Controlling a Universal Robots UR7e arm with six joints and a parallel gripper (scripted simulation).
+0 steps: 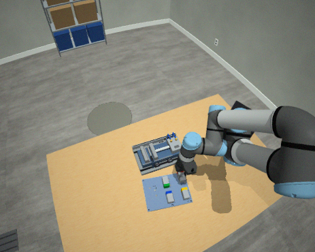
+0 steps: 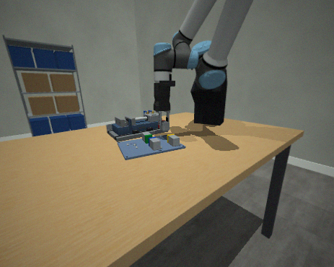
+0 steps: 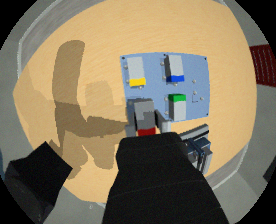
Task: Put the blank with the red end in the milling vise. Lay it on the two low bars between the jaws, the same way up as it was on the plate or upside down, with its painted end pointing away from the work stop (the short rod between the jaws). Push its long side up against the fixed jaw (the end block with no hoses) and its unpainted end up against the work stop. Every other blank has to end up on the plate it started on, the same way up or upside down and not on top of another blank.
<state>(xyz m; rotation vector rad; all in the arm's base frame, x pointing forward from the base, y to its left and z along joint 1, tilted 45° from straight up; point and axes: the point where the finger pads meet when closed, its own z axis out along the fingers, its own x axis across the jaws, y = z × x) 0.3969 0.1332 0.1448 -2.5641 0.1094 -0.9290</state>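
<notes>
My gripper (image 1: 181, 176) (image 2: 164, 125) (image 3: 145, 116) is shut on the blank with the red end (image 1: 182, 178) (image 2: 165, 125) (image 3: 144, 112). It holds this blank a little above the corner of the blue plate (image 1: 153, 201) (image 2: 128, 153) (image 3: 155, 93) nearest the vise. In the wrist view the red end points toward the gripper body. The vise (image 1: 162, 157) (image 2: 120, 128) (image 3: 204, 151) stands beside the plate, with two upright jaw plates apart at its hose-free end. The gripper body partly covers it in the wrist view. I cannot make out the work stop.
On the plate lie the green-ended blank (image 1: 165, 180) (image 3: 177, 109), the blue-ended blank (image 1: 170, 197) (image 2: 155, 144) (image 3: 174, 66) and the yellow-ended blank (image 1: 186, 193) (image 2: 174, 141) (image 3: 136, 68). A block with blue hoses (image 1: 174, 145) rises at the vise's end nearer the arm.
</notes>
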